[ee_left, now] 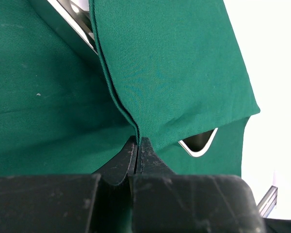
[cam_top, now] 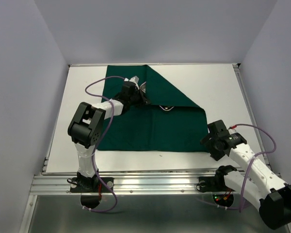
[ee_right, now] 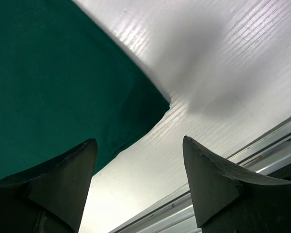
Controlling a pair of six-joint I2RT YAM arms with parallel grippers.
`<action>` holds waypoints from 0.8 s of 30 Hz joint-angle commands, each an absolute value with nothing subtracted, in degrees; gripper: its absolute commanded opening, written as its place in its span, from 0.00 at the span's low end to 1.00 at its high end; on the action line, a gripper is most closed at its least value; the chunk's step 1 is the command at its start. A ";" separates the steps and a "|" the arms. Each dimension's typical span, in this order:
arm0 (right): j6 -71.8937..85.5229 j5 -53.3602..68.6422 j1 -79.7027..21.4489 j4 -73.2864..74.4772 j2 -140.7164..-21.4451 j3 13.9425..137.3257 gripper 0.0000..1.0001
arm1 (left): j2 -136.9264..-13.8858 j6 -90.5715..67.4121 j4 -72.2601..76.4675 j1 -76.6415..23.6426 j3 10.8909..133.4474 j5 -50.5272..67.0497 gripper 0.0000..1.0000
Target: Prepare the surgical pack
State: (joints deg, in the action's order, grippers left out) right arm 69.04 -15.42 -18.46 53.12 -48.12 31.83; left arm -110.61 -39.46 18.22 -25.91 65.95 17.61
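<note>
Top external view shows the dark green cloth [cam_top: 150, 131] spread on the white worktop [cam_top: 218, 87], its far right corner folded diagonally in towards the middle, so the flap covers what lies under it. From the left wrist, the steel tray [ee_left: 200, 151] shows only as a bright rim peeking from beneath that flap, with another strip of metal at the upper left; scissors, forceps and gauze cannot be made out. The left pincer [ee_left: 137, 145] is clamped tight on the doubled edge of the flap, probably so the fold can be steered over the tray without slipping. The right pincer [ee_right: 138, 141] stands wide with nothing between its fingers, poised above the cloth's near right corner [ee_right: 157, 104], likely placed there to take that corner for the next fold of the wrap.
</note>
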 commanded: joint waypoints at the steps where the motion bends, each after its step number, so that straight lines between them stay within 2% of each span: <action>1: 69.44 -16.26 -18.54 47.82 -49.83 29.36 0.71 | -108.98 -38.58 20.30 -26.02 65.13 18.37 0.00; 7: 64.69 -12.13 -18.54 38.42 -55.72 27.16 0.61 | -108.63 -39.02 20.48 -26.10 64.60 18.19 0.00; 9: 64.07 -12.22 -18.54 35.52 -55.90 26.55 0.55 | -108.63 -39.02 20.74 -26.10 64.34 18.19 0.00; 12: 62.49 -13.27 -18.54 34.54 -56.07 27.33 0.29 | -108.63 -38.94 20.74 -26.10 64.16 18.28 0.00; 13: 61.79 -13.27 -18.54 34.45 -56.07 27.86 0.08 | -108.63 -38.94 20.83 -26.10 64.07 18.19 0.00; 14: 60.39 -13.27 -18.54 34.45 -56.07 29.25 0.01 | -108.81 -38.94 20.83 -26.10 64.07 18.19 0.00; 24: 51.42 -5.64 -18.54 25.25 -54.93 38.31 0.01 | -109.77 -39.11 20.83 -26.02 64.34 18.37 0.00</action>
State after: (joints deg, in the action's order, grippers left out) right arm 55.79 -9.32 -18.46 34.28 -55.46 32.51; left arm -110.61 -39.51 19.07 -25.91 64.84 17.82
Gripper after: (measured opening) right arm 0.048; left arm 0.040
